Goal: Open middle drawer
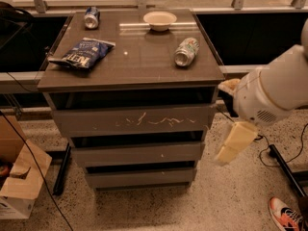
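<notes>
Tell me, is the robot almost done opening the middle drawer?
Nothing looks done yet: the middle drawer sits shut. In hand: the gripper hangs beside the cabinet, on its right, touching nothing. Left: reach the drawer front and pull it out.
</notes>
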`<state>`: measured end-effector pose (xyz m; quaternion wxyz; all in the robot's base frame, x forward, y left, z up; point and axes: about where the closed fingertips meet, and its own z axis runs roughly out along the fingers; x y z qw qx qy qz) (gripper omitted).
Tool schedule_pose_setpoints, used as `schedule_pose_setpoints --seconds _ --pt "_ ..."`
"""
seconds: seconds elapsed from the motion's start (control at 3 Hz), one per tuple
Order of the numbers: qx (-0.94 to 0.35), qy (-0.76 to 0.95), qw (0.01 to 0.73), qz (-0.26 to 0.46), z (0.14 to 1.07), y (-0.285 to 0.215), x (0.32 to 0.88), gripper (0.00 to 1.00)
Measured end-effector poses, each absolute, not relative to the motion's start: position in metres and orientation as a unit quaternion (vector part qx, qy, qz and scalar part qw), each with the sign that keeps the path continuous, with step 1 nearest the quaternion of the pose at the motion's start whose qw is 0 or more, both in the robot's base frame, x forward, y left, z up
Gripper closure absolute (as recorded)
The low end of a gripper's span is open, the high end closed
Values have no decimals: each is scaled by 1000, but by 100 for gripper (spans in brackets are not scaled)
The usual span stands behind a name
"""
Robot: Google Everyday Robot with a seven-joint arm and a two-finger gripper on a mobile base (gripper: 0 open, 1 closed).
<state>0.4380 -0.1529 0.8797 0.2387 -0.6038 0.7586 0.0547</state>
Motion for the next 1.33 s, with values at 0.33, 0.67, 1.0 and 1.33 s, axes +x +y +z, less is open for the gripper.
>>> schedule_pose_setpoints --seconds 0.33,0.67,1.0,1.33 --pt "-577 764 263 121 823 -140 449 0" --pt "-548 772 258 194 752 -133 477 0" --pt "-548 772 258 194 752 -133 477 0" --pt "-513 793 261 200 708 -126 489 0"
